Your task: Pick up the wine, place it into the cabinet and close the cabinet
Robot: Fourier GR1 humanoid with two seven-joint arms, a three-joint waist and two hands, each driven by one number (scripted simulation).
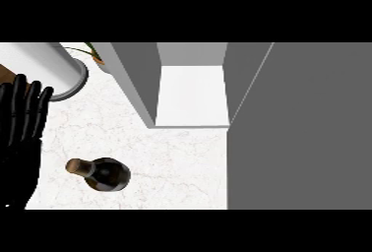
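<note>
The black left hand (22, 118) shows at the view's left edge with its fingers straight, close side by side and pointing up the picture. It holds nothing and touches no object. The dark glass wine bottle (109, 175) stands on the white marbled counter (181, 162) in the lower left, just right of the hand's forearm and apart from it. Seen from almost straight above, it shows a round black shoulder, with its neck and brown cork top leaning toward the upper left. Up and to the right of the bottle the grey-walled cabinet (138, 83) is open, its white inner floor showing between the two side walls, and a stretch of bare counter lies between the bottle and the cabinet's front edge. A broad flat grey panel (305, 128) fills the view's right side. Its left edge meets the cabinet's right wall and bounds the counter there. At the upper left a white cylinder (47, 66) stands just above the fingertips, with a thin green plant leaf (93, 52) beside it.
</note>
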